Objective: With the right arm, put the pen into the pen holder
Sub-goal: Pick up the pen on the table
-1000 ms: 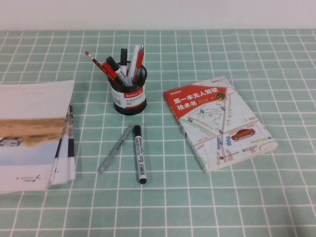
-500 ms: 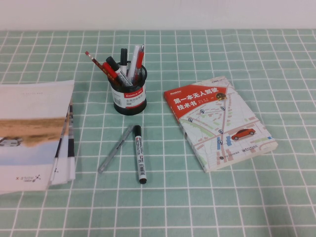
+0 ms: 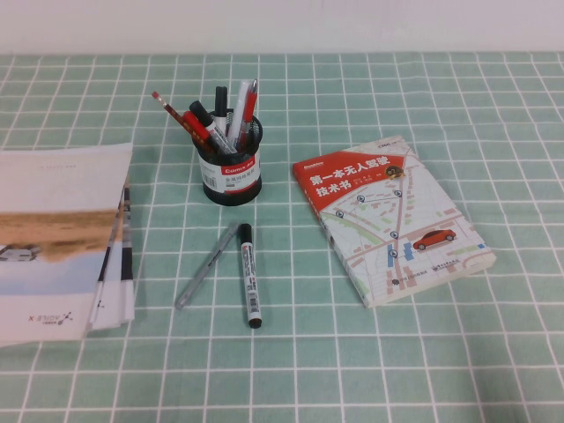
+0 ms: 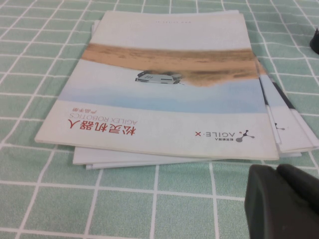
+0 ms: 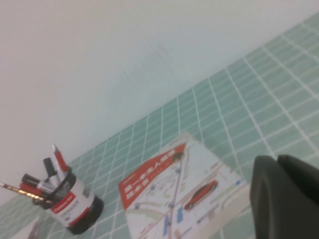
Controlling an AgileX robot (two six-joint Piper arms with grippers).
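Neither of our grippers shows in the high view. Our right gripper (image 5: 286,191) appears only in its own wrist view, as a dark rounded mass at the lower right corner of the frame. We cannot tell how far it stands open, and we see nothing in its hold or touching it. Our left gripper (image 4: 281,201) shows the same way, a dark mass at the lower right of the left wrist view, hanging just beside the stack of brochures (image 4: 169,84); its opening we cannot tell either.

In the high view the pen (image 3: 249,274) lies flat on the green checked cloth (image 3: 493,97), a little left of the frame's centre and below it, its black cap pointing up the frame toward the holder (image 3: 229,172). A slim grey pen (image 3: 205,265) lies just left of it, slanted, the two nearly meeting at their upper ends. The holder stands upright above them, apart from the pen, with red and black pens in it. A book (image 3: 392,216) lies to the right of centre, the brochures at the left edge.

The right wrist view takes in the holder at lower left and the book at lower centre, well apart from the gripper; the pen does not show there.
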